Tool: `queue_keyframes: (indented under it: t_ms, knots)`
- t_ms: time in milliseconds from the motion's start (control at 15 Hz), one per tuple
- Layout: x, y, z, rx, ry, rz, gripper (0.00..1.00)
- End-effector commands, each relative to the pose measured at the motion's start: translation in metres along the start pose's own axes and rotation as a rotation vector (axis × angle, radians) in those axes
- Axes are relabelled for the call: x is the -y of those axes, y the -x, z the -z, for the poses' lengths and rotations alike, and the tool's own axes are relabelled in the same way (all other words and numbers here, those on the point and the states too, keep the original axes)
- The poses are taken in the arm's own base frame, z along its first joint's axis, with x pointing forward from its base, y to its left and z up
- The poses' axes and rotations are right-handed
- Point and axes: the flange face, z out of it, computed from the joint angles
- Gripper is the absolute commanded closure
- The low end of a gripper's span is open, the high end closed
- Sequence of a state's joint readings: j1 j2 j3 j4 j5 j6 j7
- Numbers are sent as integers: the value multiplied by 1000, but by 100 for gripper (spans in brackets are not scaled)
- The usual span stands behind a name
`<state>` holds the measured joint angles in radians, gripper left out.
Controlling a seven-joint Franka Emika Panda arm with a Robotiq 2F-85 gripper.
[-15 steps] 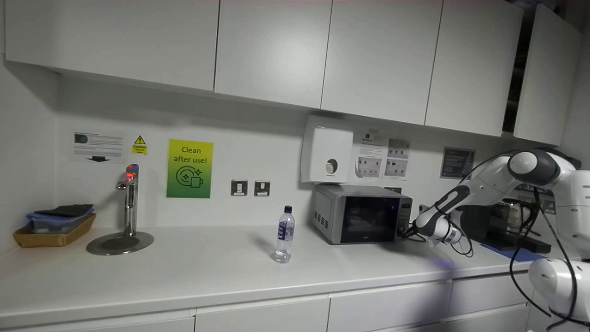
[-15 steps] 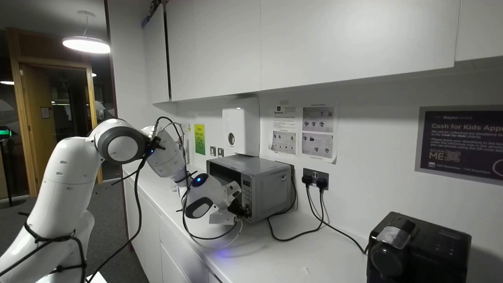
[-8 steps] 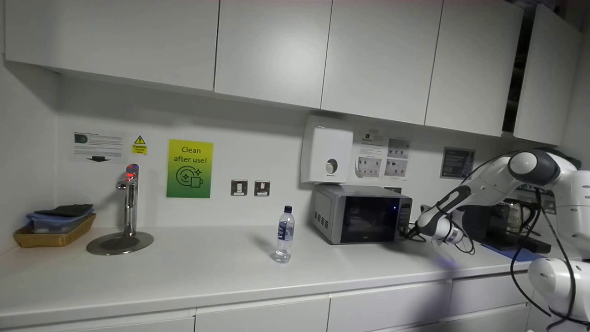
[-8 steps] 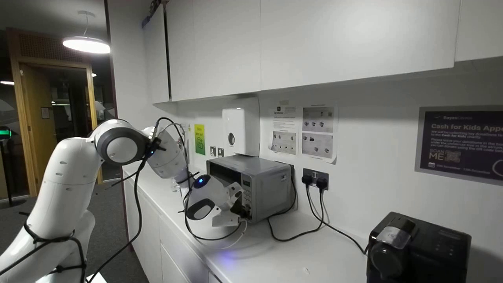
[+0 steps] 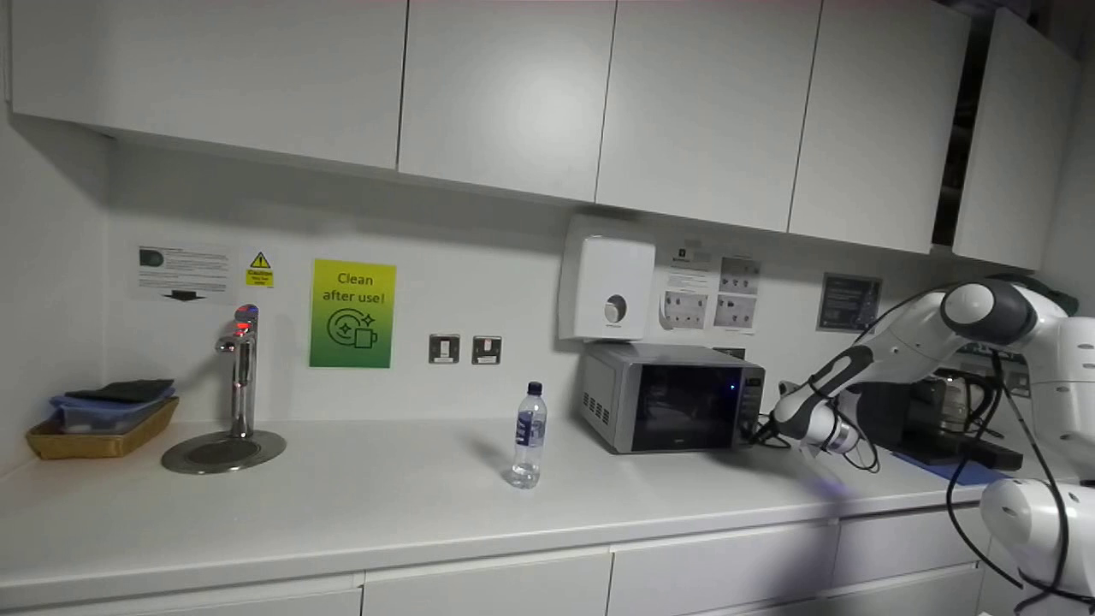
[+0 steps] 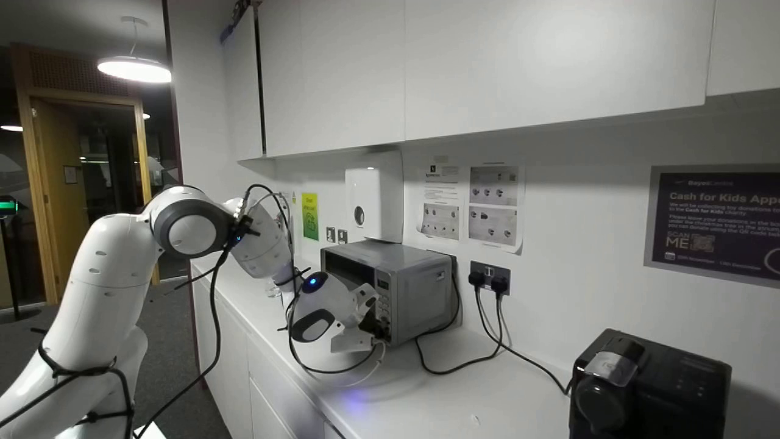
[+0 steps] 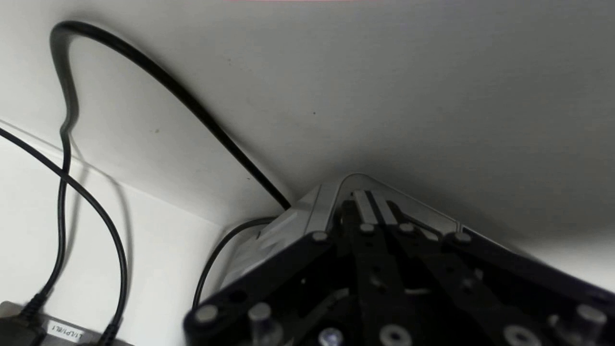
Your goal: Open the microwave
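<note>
In an exterior view, the microwave (image 5: 672, 399) sits on the table (image 5: 342, 505), its dark door (image 5: 689, 411) shut. At its 4 o'clock the jaws stand closed beside the control panel (image 5: 751, 398); touching or not, I cannot tell. A white wall unit (image 5: 609, 287) hangs at 11 o'clock, a plastic bottle (image 5: 529, 441) stands upright between 8 and 9, a tap (image 5: 244, 385) farther out at 9.

Silver-grey microwave (image 5: 671, 400), black claw (image 7: 375, 206)

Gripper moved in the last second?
Yes, slightly: in both exterior views the gripper sits a little farther right in the picture, judged against the microwave, which has stayed put.
</note>
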<state>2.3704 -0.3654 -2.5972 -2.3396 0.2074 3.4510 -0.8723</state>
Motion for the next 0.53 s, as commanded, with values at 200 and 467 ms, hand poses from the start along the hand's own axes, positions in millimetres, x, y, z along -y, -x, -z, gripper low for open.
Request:
queue_keyframes:
  t_ms: [200,467]
  knots:
    - [-30,-43,-25,-114,40,7,100]
    - [-29,-44,-26,-115,41,-13,100]
